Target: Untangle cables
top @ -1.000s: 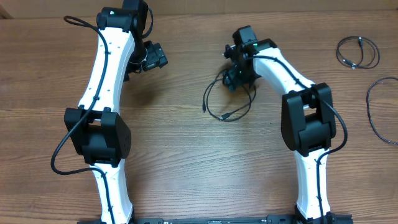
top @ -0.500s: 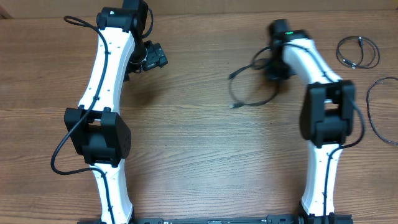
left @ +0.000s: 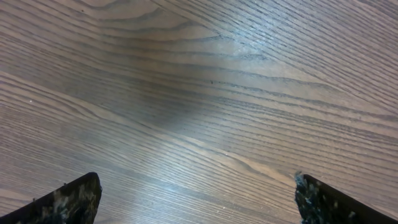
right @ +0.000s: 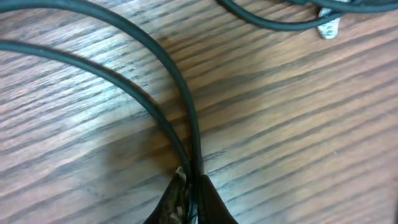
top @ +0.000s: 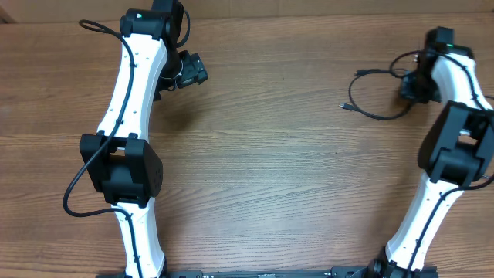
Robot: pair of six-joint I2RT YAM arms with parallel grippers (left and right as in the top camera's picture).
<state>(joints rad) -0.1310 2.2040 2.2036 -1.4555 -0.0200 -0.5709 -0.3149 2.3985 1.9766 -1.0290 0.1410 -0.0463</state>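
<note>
R gripper [top: 409,85] upper right of frame, clenched on cable [right: 193,124]; wrist view shows two strands pinched between tips, low centre. Rest of cable trails left over counter [top: 262,154], plug end [top: 345,106] free. L gripper [top: 191,73] upper left, spread wide, holding nothing. Step, prob.: setting single cable apart at right. Next needs: lower, let go w/o loop folding over itself.

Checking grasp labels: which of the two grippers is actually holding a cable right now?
The right gripper: its jaws are shut on the thin black cable, with two strands running into them. The left gripper stands open over the wooden table, holding nothing.
</note>
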